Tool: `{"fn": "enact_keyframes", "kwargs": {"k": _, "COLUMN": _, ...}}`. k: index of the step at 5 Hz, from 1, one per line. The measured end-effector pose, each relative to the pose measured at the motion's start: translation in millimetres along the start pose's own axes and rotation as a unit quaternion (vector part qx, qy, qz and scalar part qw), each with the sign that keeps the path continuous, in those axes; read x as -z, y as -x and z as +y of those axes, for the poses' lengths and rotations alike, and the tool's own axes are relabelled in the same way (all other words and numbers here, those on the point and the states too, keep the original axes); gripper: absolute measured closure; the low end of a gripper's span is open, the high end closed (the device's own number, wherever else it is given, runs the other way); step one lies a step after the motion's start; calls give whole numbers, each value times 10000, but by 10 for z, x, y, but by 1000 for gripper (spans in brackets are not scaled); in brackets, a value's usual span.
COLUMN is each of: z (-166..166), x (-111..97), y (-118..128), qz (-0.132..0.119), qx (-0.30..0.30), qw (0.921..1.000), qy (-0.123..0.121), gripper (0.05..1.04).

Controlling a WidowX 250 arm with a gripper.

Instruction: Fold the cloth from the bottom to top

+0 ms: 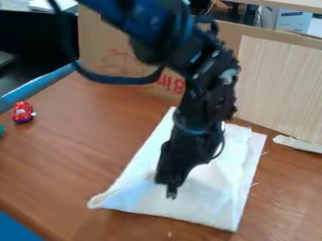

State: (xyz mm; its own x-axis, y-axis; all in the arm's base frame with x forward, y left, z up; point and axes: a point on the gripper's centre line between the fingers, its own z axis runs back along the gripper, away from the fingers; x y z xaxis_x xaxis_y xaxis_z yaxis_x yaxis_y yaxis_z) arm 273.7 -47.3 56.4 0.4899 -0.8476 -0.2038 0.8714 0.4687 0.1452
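Hanging gripper: black gripper [166, 187], pointed down over the near half of the cloth [211, 207], a bit L of its middle
Grip state: can't tell if wide or narrow, nor if it has hold of any fabric; tip is right at the cloth, contact unclear
Arm: blue & black arm [211, 80], in from top edge, slanting down to R, then bending down twd the cloth; its lower part hides some of the fabric
Cable: black loop [119, 80] hanging L of the arm, in front of the cardboard
Cloth: white, on the table, mid to lower-mid of view, under & around gripper; set at a slant, far L corner up behind the arm, near R corner lowest
Cloth surface: near L corner curled up into a rounded lip; rumpled nr gripper; layered edge w/ a flatter strip along R side; a few loose threads off that side
Table: brown wood-grain table [69, 160] under it all
Scrap: pale torn strip [299, 143], R of cloth, apart from it, nr foot of the panel
Panel: light wood-grain panel [283, 84], upright, back R, against the cardboard
Cardboard: brown sheet [100, 37] w/ red marks, standing along back of table
Toy car: red toy car [23, 112], far L, well apart from cloth; green item [1, 129] just beside, cut off by L edge
Rail: blue strip [47, 84] along table's back L side
Bkgd: white box [292, 20], top R, behind cardboard
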Motion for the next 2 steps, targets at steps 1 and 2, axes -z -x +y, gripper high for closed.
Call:
{"fn": "enact_keyframes", "kwargs": {"k": 1, "z": 193, "x": -34, "y": -105, "qz": 99, "qx": -108, "qw": 9997, "qy": 199, "gripper": 1027}}
{"fn": "enact_keyframes", "kwargs": {"k": 2, "z": 397, "x": -52, "y": -158, "qz": 160, "qx": -126, "qw": 9988, "qy": 442, "gripper": 1027}}
